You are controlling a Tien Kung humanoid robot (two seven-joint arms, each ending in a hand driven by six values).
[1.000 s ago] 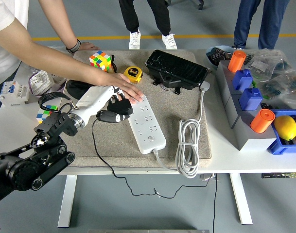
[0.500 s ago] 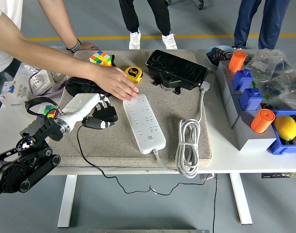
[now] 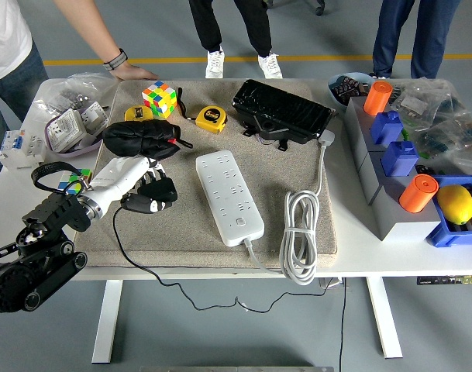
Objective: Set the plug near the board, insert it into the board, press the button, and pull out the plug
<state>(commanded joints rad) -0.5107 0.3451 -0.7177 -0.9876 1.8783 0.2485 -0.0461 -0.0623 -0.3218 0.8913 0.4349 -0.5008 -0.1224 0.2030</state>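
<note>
The left hand (image 3: 152, 191) gripped the black plug (image 3: 139, 204) — cord trailing beneath — with the power strip (image 3: 229, 197) just to its right, sockets upward for insertion.

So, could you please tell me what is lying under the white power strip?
The power strip lies flat on a beige mat that covers the white table. Whatever is directly beneath it is hidden.

I'm in a lab or workshop hall: grey concrete floor (image 3: 158, 46) with yellow line (image 3: 313, 58), parts bins (image 3: 391, 128), people standing round my table (image 3: 352, 260).
</note>
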